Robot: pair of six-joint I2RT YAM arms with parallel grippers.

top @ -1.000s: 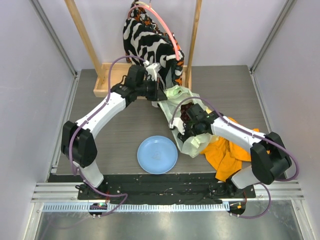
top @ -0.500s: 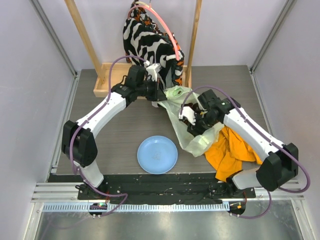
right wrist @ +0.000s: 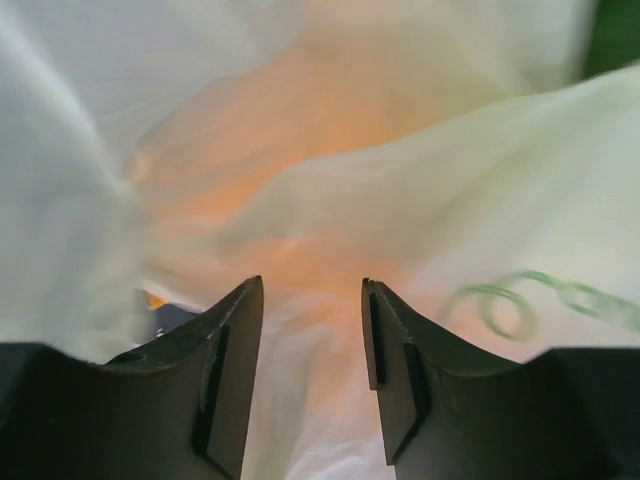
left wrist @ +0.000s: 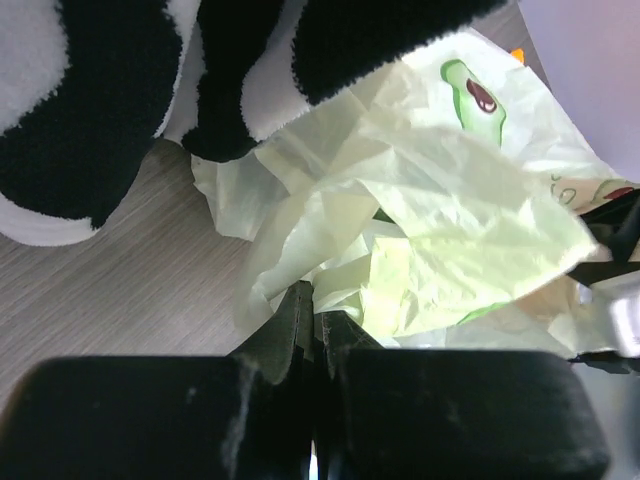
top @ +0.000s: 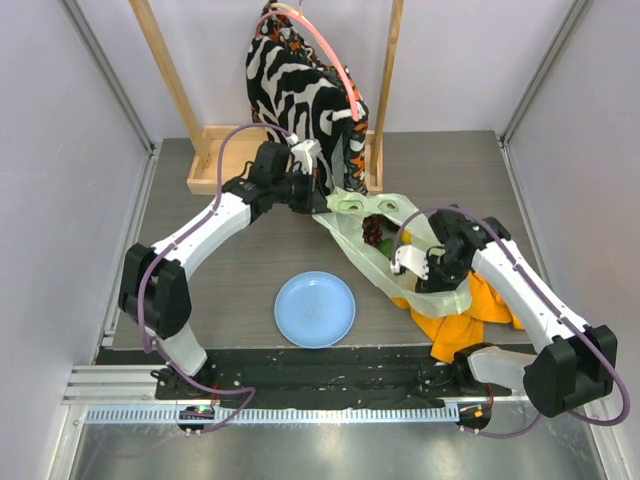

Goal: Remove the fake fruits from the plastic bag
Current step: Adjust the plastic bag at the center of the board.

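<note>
Overhead view with both wrist views. The plastic bag [top: 365, 262] lies on the bench [top: 230, 270], right of centre. It runs from beside the zebra-patterned garment [top: 300, 90] at the back down to the orange cloth [top: 462, 322] at the near right, and it overlaps that cloth. Its mouth faces upward and shows printed avocados along the far edge.

The left fingers [left wrist: 300, 318] are pressed together and clamp a gathered fold of the bag's film at its far left corner, just in front of the garment. In the left wrist view the thin film rises straight out of the seam between them. An avocado motif is printed on the bag.

The right fingers [right wrist: 250, 300] stand apart with a clear gap between them, and nothing is clamped in that gap. They point into the pale film, which fills the right wrist view and glows orange where something orange lies behind it. Whether the fingertips touch the film cannot be told. From above, the right arm's wrist sits over the bag's right half.

A dark purple-brown fruit [top: 373, 231] lies inside the open bag near the mouth, between the two arms' ends. A dark green shape [top: 400, 299] shows beside the dark fruit; what it is remains unclear.

The blue plate [top: 315, 309] sits on the bench just left of the bag's near end and carries nothing. A wooden frame [top: 213, 158] stands at the back left.
</note>
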